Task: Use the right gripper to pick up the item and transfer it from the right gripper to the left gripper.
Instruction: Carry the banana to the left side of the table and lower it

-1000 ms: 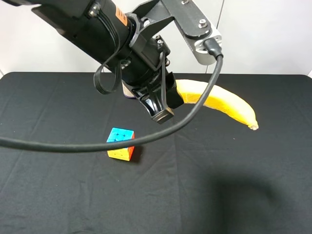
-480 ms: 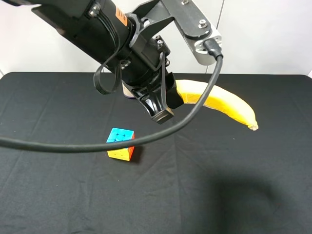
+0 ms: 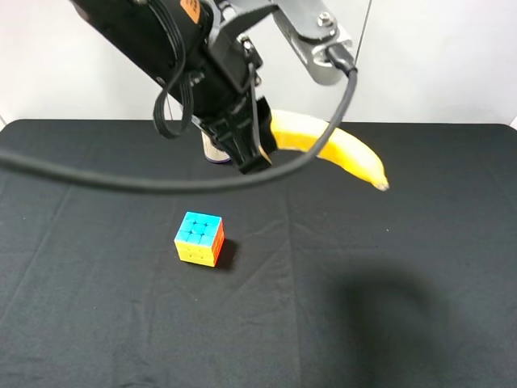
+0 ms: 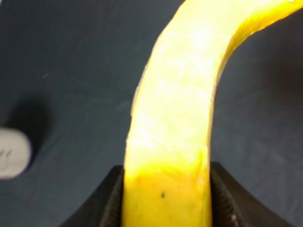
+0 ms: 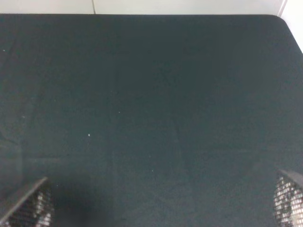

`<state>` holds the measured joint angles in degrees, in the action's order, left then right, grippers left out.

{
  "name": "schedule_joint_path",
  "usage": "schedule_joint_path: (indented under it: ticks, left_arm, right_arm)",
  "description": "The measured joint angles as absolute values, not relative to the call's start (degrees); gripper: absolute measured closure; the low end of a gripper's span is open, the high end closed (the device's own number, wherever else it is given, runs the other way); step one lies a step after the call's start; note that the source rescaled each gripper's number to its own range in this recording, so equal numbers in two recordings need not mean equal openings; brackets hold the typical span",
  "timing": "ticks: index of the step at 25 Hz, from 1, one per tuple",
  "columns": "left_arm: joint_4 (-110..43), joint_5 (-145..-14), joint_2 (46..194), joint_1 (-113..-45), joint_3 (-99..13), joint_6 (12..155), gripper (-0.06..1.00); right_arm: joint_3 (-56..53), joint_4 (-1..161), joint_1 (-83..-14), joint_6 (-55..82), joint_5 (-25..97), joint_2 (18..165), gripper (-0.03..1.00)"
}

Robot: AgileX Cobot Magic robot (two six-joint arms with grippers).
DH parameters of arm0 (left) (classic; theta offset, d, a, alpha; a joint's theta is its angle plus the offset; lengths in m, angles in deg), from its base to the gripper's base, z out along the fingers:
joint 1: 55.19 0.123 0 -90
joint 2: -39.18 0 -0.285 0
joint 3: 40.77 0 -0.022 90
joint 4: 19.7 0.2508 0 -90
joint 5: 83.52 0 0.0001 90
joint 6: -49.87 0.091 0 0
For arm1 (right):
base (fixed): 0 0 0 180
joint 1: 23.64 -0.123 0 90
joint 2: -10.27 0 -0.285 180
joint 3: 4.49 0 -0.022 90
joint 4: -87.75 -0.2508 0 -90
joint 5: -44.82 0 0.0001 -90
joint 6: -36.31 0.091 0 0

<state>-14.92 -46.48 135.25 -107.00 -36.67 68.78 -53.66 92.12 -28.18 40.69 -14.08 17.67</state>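
The yellow banana (image 3: pixel 339 149) hangs in the air above the black table, its free tip pointing right. My left gripper (image 3: pixel 252 152), on the black arm with the orange label, is shut on the banana's left end. In the left wrist view the banana (image 4: pixel 175 118) sits clamped between the two black fingers (image 4: pixel 102 203), with the gripper (image 4: pixel 165 201) closed on it. My right gripper (image 5: pixel 158 203) is open and empty over bare cloth, with only its two fingertips (image 5: pixel 28 205) showing at the corners. It is out of the exterior high view.
A multicoloured puzzle cube (image 3: pixel 199 238) sits on the black cloth (image 3: pixel 388 307) left of centre. A purple-topped cylinder (image 3: pixel 214 153) stands partly hidden behind the left gripper. A looping black cable (image 3: pixel 161 182) crosses the view.
The left arm has lifted and moved back and to the left with the banana in it. The banana's tip now sits higher and further left. The cube has not moved.
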Motion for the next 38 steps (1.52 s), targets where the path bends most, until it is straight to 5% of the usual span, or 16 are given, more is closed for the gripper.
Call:
schedule_joint_path:
  ticks: [7, 25, 38]
  left_arm:
    - [-8.50, -39.52, 135.25, -105.27, -38.23, 59.78, 0.94]
    - [-13.15, -36.79, 135.25, -80.35, -36.31, 42.02, 0.94]
    - [-16.59, -60.37, 135.25, -75.21, -13.33, 35.54, 0.94]
  right_arm:
    - [-53.66, 92.12, -28.18, 40.69, -14.08, 17.67, -0.03]
    - [-53.66, 92.12, -28.18, 40.67, -14.08, 17.67, -0.03]
    - [-53.66, 92.12, -28.18, 40.59, -14.08, 17.67, -0.03]
